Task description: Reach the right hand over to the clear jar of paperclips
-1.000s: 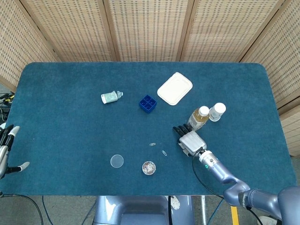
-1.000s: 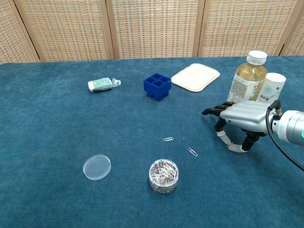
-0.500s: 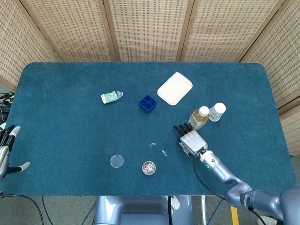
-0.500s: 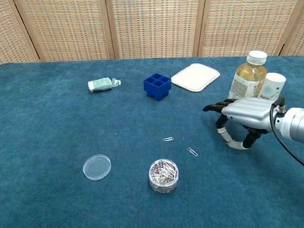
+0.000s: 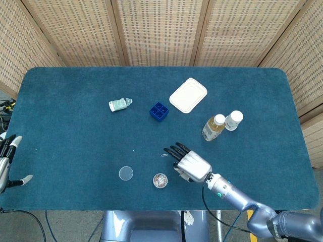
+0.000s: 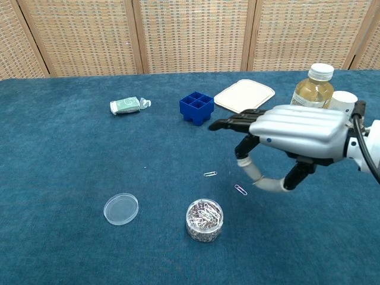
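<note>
Right hand point(image 6: 297, 133) hovers above the blue surface point(image 5: 75, 136), palm down, fingers spread and stretched forward, thumb curled underneath, holding a paperclip. It sits just to the right of the clear jar of paperclips point(image 6: 204, 219), not touching it. The jar stands upright and uncapped near the front edge of the surface, with a tangle of paperclips inside. Its round clear lid point(image 6: 121, 208) lies flat to the left of the jar, apart from it. Two loose paperclips point(image 6: 210, 174) lie on the surface between the jar and the hand.

Farther back, a blue divided box point(image 5: 159, 111) with four compartments stands near the middle; what is in it cannot be made out. A white tray point(image 5: 188, 95) lies beside it to the right. A bottle of yellowish liquid point(image 5: 213, 127) with a white cap and a smaller white bottle point(image 5: 233, 120) stand together at the right. A small green tube point(image 5: 119, 104) lies on its side at the left.

Left hand point(image 5: 6, 164) shows at the far left edge, off the surface, fingers apart and holding nothing.
</note>
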Robot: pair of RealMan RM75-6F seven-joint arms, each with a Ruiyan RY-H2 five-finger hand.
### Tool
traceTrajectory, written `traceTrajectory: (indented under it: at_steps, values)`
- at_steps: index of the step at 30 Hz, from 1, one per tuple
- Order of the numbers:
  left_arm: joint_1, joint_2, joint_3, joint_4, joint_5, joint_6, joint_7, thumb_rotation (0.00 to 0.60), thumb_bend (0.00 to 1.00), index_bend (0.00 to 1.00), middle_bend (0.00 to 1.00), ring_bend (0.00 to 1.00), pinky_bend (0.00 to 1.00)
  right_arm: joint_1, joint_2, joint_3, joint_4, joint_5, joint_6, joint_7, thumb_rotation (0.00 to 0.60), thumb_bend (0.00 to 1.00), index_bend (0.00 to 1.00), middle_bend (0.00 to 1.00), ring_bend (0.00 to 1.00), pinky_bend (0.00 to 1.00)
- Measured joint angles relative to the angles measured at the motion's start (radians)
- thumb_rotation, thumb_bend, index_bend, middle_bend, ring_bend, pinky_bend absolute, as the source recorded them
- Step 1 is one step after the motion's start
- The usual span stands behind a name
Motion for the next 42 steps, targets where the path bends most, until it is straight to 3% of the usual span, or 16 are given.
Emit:
traceTrajectory:
  at_steps: [6,14,25,35,42]
  values:
    - [0.002,0.001,0.003,-0.002,0.007,0.005,0.000,0.600,0.03,0.00,0.00,0.00,0.00,0.034,-0.011,0.007,-0.046,-0.009,-0.037,-0.043,0.600,0.49,0.67,0.00,0.00,0.00]
    - [0.002,0.001,0.003,0.000,0.007,0.003,-0.002,0.600,0.03,0.00,0.00,0.00,0.00,0.078,-0.068,0.056,-0.052,0.079,-0.116,-0.128,0.600,0.49,0.67,0.00,0.00,0.00]
    - [0.000,0.001,0.002,0.001,0.003,-0.002,-0.002,0.600,0.03,0.00,0.00,0.00,0.00,0.118,-0.176,0.098,-0.009,0.236,-0.182,-0.230,0.600,0.49,0.67,0.00,0.00,0.00]
    - [-0.003,0.000,0.002,0.002,0.000,-0.006,-0.001,0.600,0.03,0.00,0.00,0.00,0.00,0.133,-0.223,0.102,0.025,0.298,-0.178,-0.277,0.600,0.49,0.67,0.00,0.00,0.00]
    - [-0.004,0.002,0.002,0.002,0.001,-0.007,-0.004,0.600,0.03,0.00,0.00,0.00,0.00,0.134,-0.203,0.090,0.015,0.321,-0.181,-0.284,0.600,0.48,0.57,0.00,0.00,0.00]
